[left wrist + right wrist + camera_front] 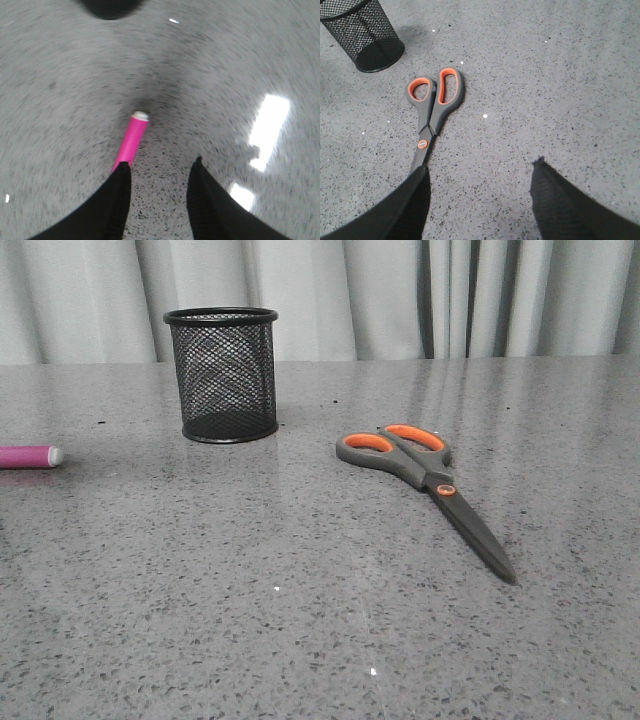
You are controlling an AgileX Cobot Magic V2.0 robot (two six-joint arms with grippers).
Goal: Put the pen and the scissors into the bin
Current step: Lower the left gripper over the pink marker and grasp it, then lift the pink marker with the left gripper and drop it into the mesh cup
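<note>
The magenta pen (28, 456) lies flat at the table's left edge, its white end pointing right; it also shows in the blurred left wrist view (131, 142). My left gripper (161, 165) is open above the table, the pen running under its one finger. The scissors (425, 480) lie closed right of centre, handles toward the bin, blades pointing near right. The black mesh bin (222, 374) stands upright at back left. My right gripper (482, 165) is open and empty above the table; the scissors (431, 112) lie ahead, blade tip hidden behind one finger.
The grey speckled table (300, 620) runs back to pale curtains (400, 295). The bin (362, 32) also shows in the right wrist view beyond the scissors' handles. Bright light reflections (267, 127) lie on the table in the left wrist view.
</note>
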